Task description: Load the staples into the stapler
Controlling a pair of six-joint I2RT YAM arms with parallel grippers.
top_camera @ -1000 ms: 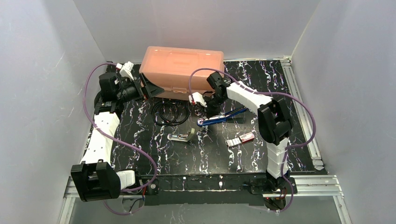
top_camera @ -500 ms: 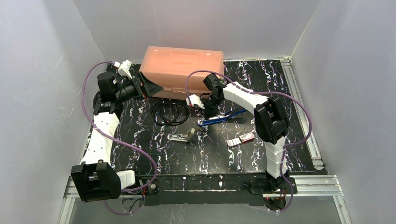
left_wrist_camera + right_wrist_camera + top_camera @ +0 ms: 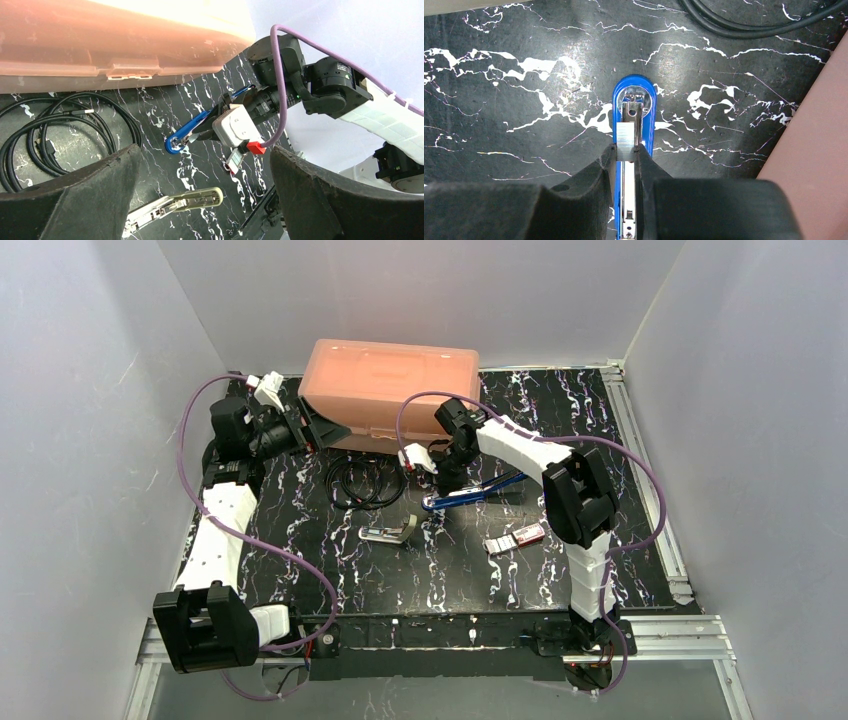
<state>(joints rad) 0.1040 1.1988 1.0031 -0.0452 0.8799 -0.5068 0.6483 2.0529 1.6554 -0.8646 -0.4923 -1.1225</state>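
Note:
The blue stapler [image 3: 474, 489] lies opened out mid-table, its metal channel facing up [image 3: 633, 102]. Directly over that channel my right gripper [image 3: 625, 150] is shut on a short silvery strip of staples [image 3: 625, 141], the strip's front end lying along the channel. The pink-red staples box [image 3: 517, 537] with its white tray slid out rests to the right of the stapler, also seen in the left wrist view [image 3: 235, 161]. My left gripper [image 3: 205, 150] hangs wide open and empty by the orange case, looking across at the blue stapler [image 3: 187, 134].
A big translucent orange case [image 3: 388, 390] stands at the back. A coiled black cable [image 3: 364, 481] lies in front of it. A second, cream and metal stapler [image 3: 389, 531] lies open near the table's middle. Grey walls close in both sides.
My right gripper has shifted slightly left along the blue stapler with the strip still pinched. The left arm has barely moved.

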